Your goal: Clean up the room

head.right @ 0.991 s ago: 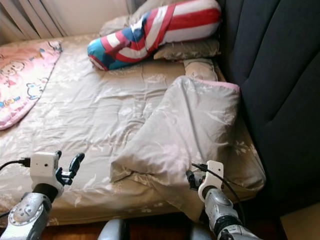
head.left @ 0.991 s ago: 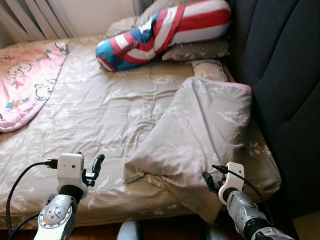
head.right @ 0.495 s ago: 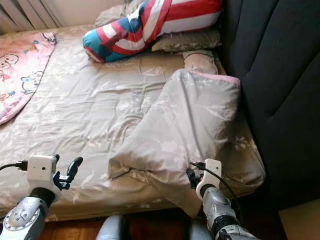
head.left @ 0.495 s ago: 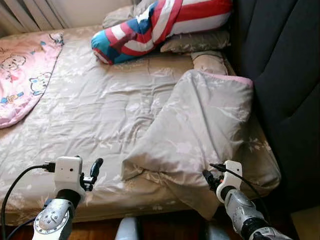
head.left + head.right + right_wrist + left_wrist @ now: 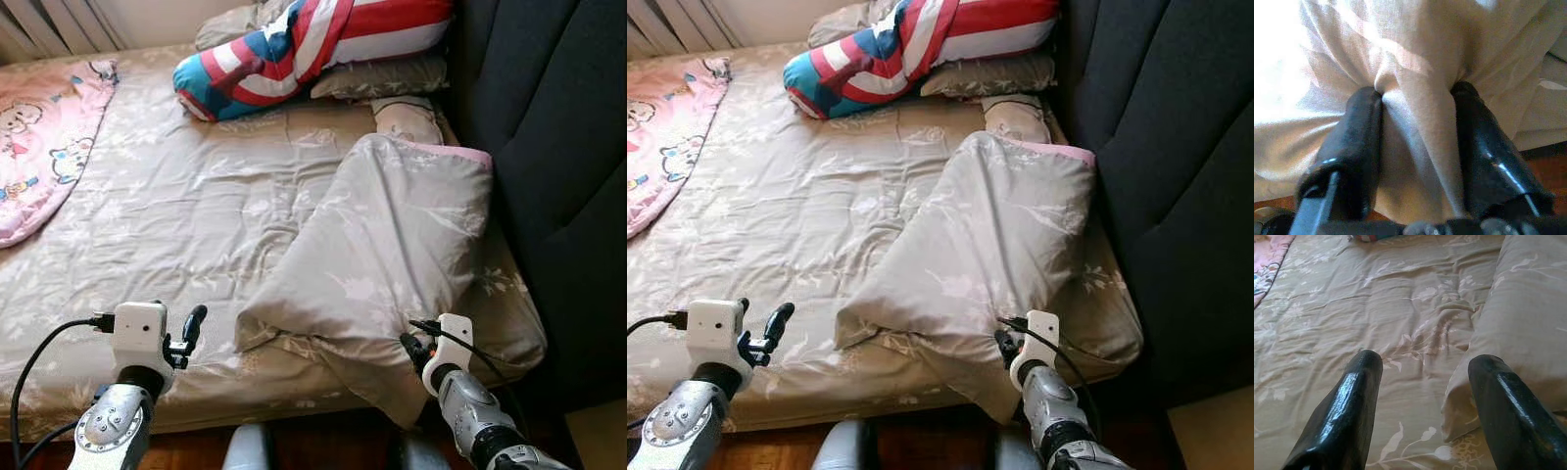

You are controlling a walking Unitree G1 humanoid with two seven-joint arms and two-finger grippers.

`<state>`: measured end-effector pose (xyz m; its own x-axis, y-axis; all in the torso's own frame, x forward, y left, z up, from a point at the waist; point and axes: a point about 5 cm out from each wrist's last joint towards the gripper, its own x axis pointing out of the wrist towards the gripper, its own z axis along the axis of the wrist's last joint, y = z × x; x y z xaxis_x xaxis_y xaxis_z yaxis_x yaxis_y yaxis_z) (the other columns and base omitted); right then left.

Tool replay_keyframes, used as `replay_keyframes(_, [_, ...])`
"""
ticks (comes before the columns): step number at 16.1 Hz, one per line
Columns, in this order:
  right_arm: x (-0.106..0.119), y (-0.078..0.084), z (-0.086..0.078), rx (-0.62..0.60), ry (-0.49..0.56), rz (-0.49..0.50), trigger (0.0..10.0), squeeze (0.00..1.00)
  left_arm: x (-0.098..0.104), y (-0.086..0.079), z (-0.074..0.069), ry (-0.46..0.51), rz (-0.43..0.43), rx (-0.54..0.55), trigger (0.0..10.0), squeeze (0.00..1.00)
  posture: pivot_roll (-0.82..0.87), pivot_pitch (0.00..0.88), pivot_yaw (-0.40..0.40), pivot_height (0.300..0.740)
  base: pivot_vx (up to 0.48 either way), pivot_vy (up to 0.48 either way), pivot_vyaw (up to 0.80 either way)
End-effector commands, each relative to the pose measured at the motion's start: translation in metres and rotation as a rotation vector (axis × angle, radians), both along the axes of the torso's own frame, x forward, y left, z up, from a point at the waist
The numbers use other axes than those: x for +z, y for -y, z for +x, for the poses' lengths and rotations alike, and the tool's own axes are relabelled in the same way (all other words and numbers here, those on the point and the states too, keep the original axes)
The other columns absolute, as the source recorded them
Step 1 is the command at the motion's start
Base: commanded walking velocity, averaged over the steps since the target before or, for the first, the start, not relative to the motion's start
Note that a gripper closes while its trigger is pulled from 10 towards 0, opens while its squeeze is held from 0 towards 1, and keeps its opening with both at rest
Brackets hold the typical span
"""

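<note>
While the pink blanket lies flat at the far left of the bed, the left gripper hovers over the rumpled beige sheet with its fingers spread and empty, probably ready to help. Further right, the folded-back beige duvet, soft and floral-printed, slumps toward the bed's near edge. The right gripper pinches a gathered fold of it, seemingly to pull it straight.

Soft daylight, overexposed wrist glare
</note>
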<state>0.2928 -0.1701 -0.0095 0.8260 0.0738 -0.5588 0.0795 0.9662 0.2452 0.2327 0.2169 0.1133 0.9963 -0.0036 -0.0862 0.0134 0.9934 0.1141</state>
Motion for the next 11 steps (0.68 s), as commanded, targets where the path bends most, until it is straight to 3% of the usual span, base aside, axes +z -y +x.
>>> replay_keyframes(1, [-0.017, -0.001, -0.018, 0.004, -0.091, 0.001, 0.0, 0.00, -0.006, -0.004, -0.003, -0.026, 0.008, 0.022, 10.0, 0.00, 0.14, 0.215, 0.063, 0.660, 0.000, 0.000, 0.00])
replay_keyframes(6, [-0.020, -0.007, -0.021, 0.009, -0.106, 0.003, 0.0, 0.00, -0.008, -0.003, -0.001, -0.026, 0.005, 0.025, 10.0, 0.00, 0.13, 0.205, 0.059, 0.660, 0.000, 0.000, 0.00])
replay_keyframes(11, [-0.012, 0.016, -0.013, -0.056, -0.078, -0.046, 0.0, 0.00, -0.010, 0.000, 0.016, -0.003, -0.003, 0.034, 10.0, 0.00, 0.09, 0.141, 0.039, 0.660, 0.000, 0.000, 0.00])
